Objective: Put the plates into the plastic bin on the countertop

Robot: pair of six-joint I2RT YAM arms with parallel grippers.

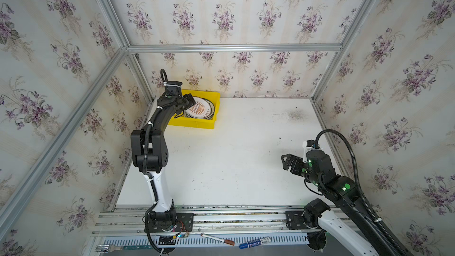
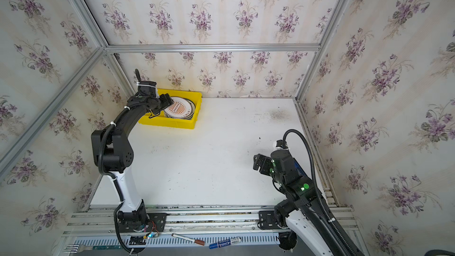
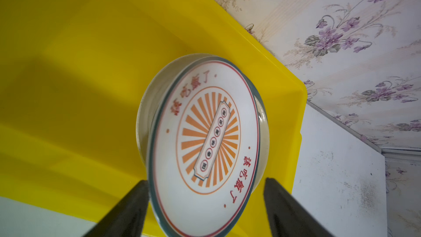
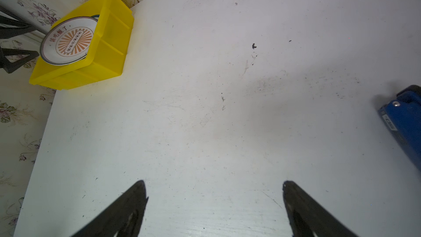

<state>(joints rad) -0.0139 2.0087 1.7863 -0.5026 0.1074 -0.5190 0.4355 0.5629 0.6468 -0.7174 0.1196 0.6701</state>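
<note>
Plates first: the left gripper (image 3: 205,180) hangs over the yellow bin (image 1: 194,124) in the back corner. Its jaws are spread wide, one finger on each side of the near edge of the sunburst plate (image 3: 209,137). No pinch on it that I can see.

That plate sits on top of a stack (image 3: 145,110) of other plates inside the bin, in the half nearer the middle of the countertop (image 1: 234,163). In the right wrist view its rim rides above the bin wall, and whether it lies flat or a touch tipped I can't tell.

Over on the other side, the right gripper (image 4: 214,182) hovers with jaws apart and nothing between them, well away from the bin. Both top views show no plate out on the countertop.

So my read is that this is the drop-off, quite likely of the last plate. The next move calls for the left arm to lift up and back, fingers clear of that rim so the top plate isn't dragged or nudged off the stack.

Now the writing. Red Chinese characters arc round two sides of the plate, with tiny ones in circles along the banner across the orange rays. I can't read them with confidence. On the front rail lies a blue marker (image 1: 254,242) with a white label, print too small to make out.
</note>
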